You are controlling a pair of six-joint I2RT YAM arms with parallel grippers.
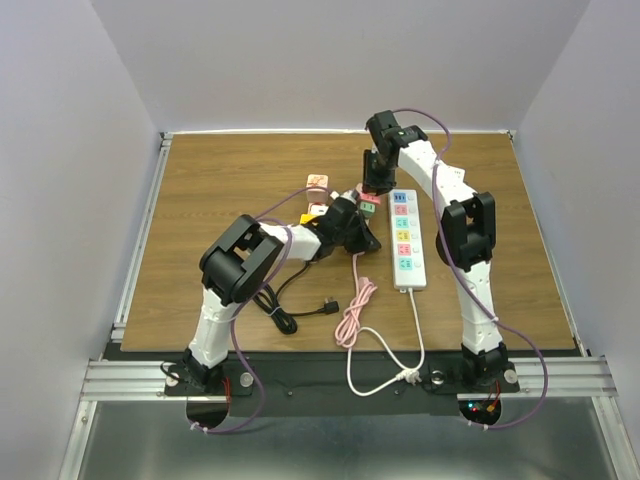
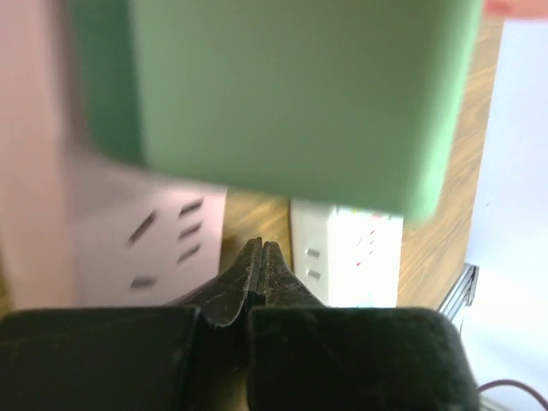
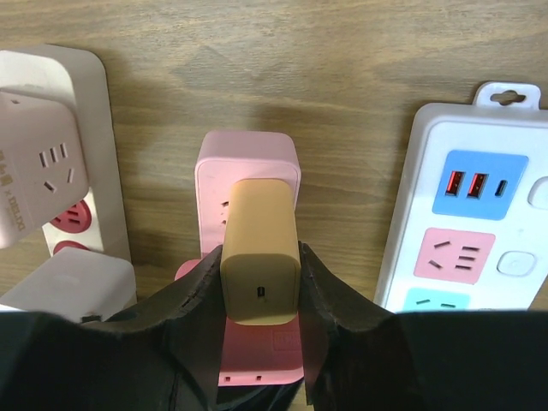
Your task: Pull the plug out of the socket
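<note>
Wood counter [image 1: 220,200], nearer its far edge: right fingers [image 3: 197,287] clamp the tan plug [image 3: 261,214] by its sides, which look rigid, light and slick, in the pink socket [image 3: 248,158]; left fingers [image 2: 244,274] pinched together.

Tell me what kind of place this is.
Probably a robotics lab test cell: a wooden table boxed in by plain white panels, a left arm and right arm bolted by an aluminium rail at its near edge, and a white power strip laid out as a prop.
</note>
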